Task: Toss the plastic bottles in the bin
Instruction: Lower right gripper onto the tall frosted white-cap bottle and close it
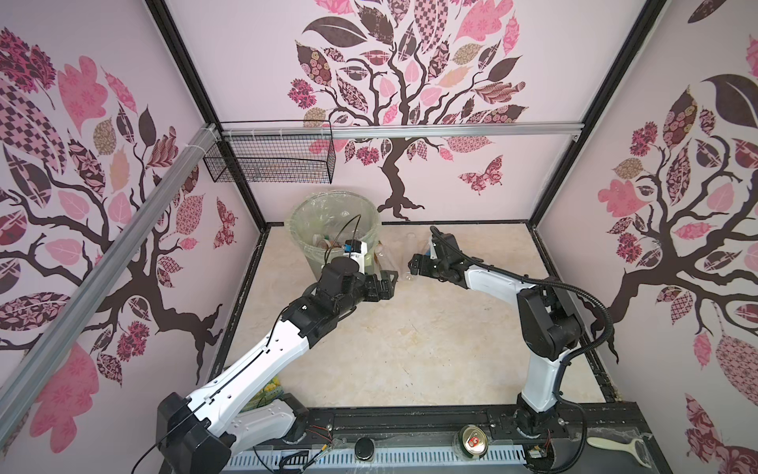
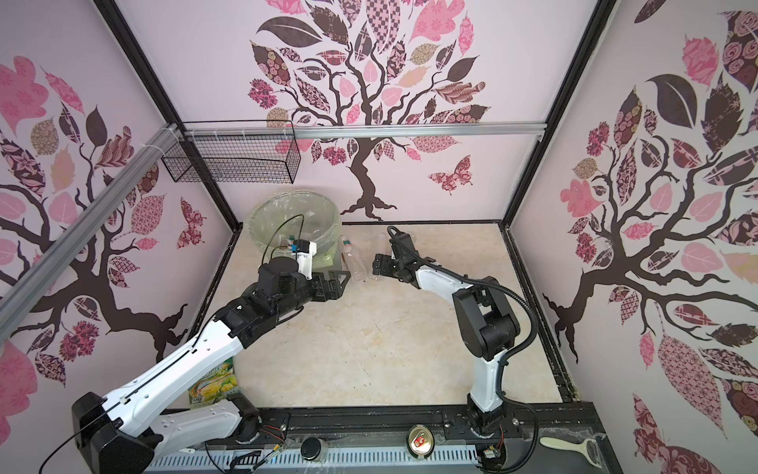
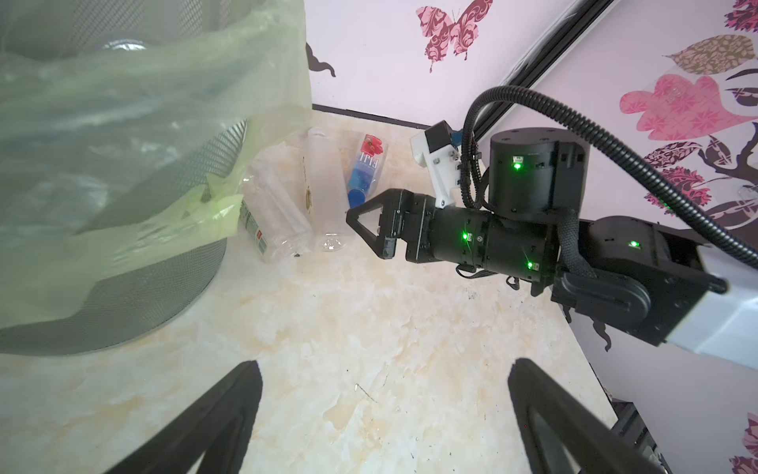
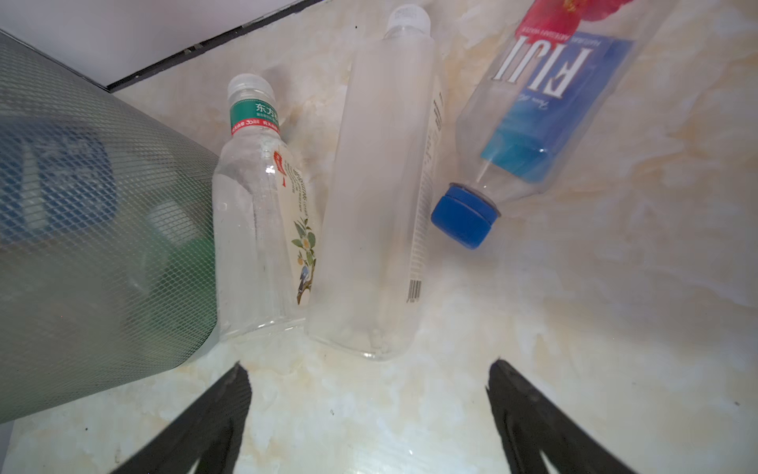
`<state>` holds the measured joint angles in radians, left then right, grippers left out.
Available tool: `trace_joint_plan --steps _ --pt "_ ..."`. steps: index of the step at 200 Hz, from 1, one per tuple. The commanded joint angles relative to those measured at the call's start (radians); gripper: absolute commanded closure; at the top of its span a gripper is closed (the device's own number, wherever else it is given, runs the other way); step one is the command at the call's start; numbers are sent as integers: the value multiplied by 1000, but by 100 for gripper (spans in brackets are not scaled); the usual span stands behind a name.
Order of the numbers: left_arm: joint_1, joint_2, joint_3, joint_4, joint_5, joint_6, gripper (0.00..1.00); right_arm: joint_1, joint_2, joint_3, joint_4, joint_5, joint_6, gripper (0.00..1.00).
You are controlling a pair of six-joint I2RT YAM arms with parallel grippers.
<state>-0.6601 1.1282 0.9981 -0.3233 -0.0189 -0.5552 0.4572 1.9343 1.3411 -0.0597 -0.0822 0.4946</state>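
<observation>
Three plastic bottles (image 2: 356, 264) lie flat on the table (image 1: 410, 349), far side, just right of the bin (image 1: 305, 246). In both top views they're see-through ghosts, honestly hard to tell apart. The right wrist view sorts it out: a green-collared bottle (image 4: 254, 213) against the bin's wall, a frosted bottle (image 4: 377, 197) snug beside it, and a Fiji bottle (image 4: 545, 115) with a blue cap further right. The right gripper (image 4: 369, 367) has its jaws spread with nothing between them, tips just short of the frosted one's base. The left wrist view catches that gripper side-on, which its own camera can't. The left gripper (image 3: 385, 369) is spread wide too, empty, over bare table nearer than the bottles. Only the top views look down into the bin, where more bottles (image 1: 324, 240) sit.
</observation>
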Motion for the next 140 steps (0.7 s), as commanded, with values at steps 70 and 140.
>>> trace_joint_plan --steps 70,140 --pt "1 14 -49 60 17 -28 2 41 229 261 -86 81 -34 16" --pt "9 9 -44 43 19 -6 2 63 303 368 -192 162 -84 21"
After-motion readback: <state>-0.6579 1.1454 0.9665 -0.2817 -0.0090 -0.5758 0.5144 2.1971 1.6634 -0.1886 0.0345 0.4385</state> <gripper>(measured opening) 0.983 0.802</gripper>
